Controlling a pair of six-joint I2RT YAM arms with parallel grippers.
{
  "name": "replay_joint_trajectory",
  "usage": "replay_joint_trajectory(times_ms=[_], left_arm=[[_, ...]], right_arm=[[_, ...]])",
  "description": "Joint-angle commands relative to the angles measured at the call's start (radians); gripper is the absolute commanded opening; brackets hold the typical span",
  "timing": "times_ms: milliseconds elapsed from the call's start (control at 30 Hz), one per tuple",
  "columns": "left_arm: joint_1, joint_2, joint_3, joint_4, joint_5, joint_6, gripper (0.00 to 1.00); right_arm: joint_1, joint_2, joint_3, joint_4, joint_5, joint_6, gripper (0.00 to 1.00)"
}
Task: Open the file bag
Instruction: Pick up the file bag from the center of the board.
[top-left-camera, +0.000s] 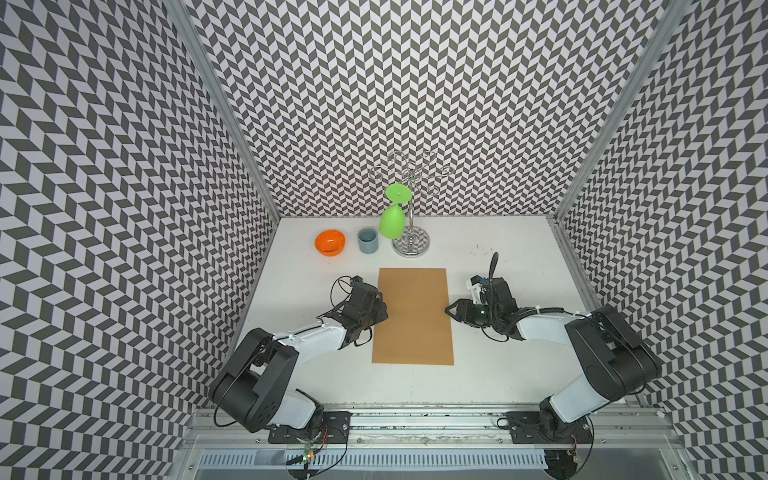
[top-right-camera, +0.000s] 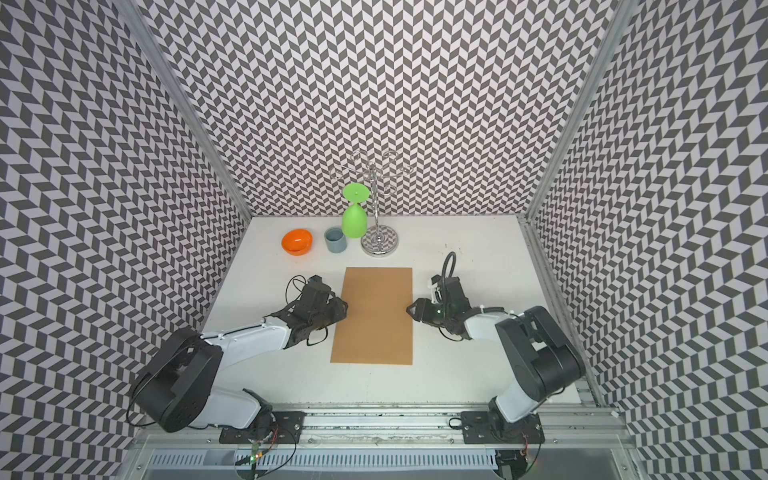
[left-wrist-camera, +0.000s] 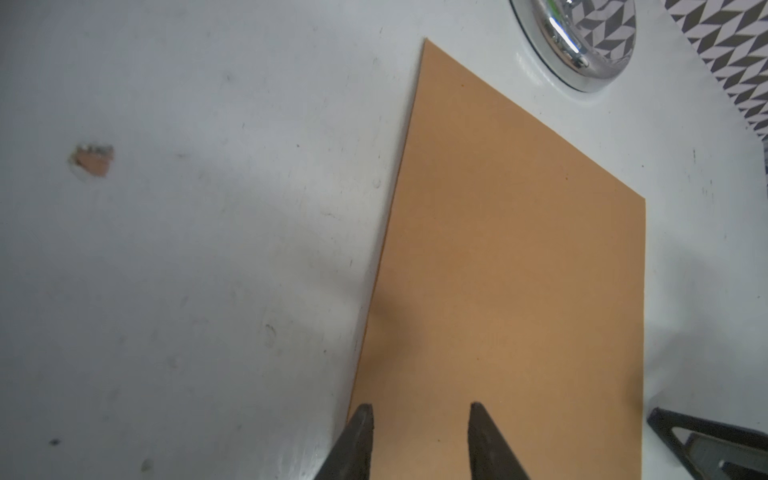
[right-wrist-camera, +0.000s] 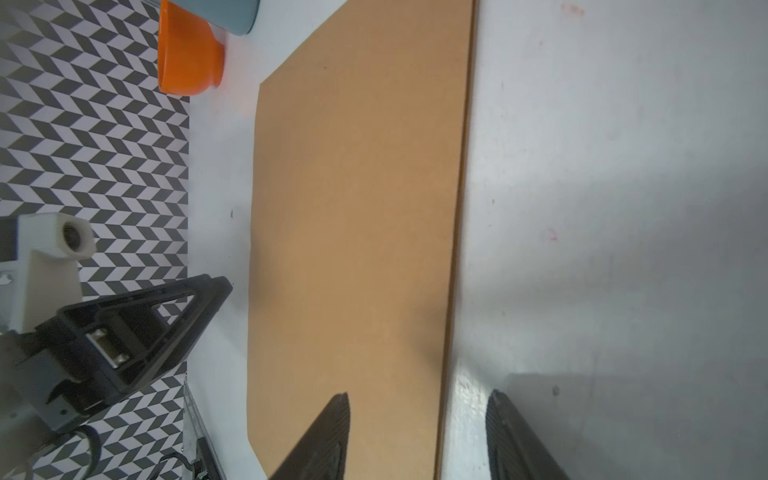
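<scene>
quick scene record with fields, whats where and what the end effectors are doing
file bag: flat on table, plain side up, no flap or string visible
left end effector: open, at bag's left edge
right end effector: open, straddling bag's right edge
behind bag: orange bowl, grey-blue cup, green glass hanging upside down on metal rack
status: bag not opened yet

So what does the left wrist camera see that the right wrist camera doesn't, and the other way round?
Only the left wrist camera shows the shiny round rack base and a chipped spot in the table. Only the right wrist camera shows the orange bowl and the blue-grey cup. Both show the plain brown file bag lying flat on the white table.
</scene>
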Motion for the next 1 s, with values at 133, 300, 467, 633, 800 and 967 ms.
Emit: replay_joint_trajectory(times_ms=[133, 300, 467, 633, 800, 967], left_arm=[[0.003, 0.045, -0.032, 0.038, 0.024, -0.027, 0.29], [0.004, 0.068, -0.044, 0.039, 0.031, -0.033, 0.27], [0.006, 0.088, -0.061, 0.059, 0.045, -0.039, 0.26], [0.005, 0.109, -0.077, 0.081, 0.062, -0.049, 0.24], [0.005, 0.106, -0.083, 0.083, 0.064, -0.055, 0.24], [0.005, 0.019, -0.049, 0.015, 0.030, -0.048, 0.42]], right_arm=[[0.028, 0.076, 0.005, 0.065, -0.013, 0.037, 0.42], [0.030, 0.081, -0.009, 0.131, -0.057, 0.064, 0.36], [0.029, 0.068, -0.020, 0.199, -0.107, 0.087, 0.25], [0.030, 0.038, -0.050, 0.343, -0.187, 0.144, 0.13], [0.030, -0.006, -0.010, 0.258, -0.147, 0.110, 0.00], [0.029, -0.083, 0.069, 0.038, -0.046, 0.024, 0.00]])
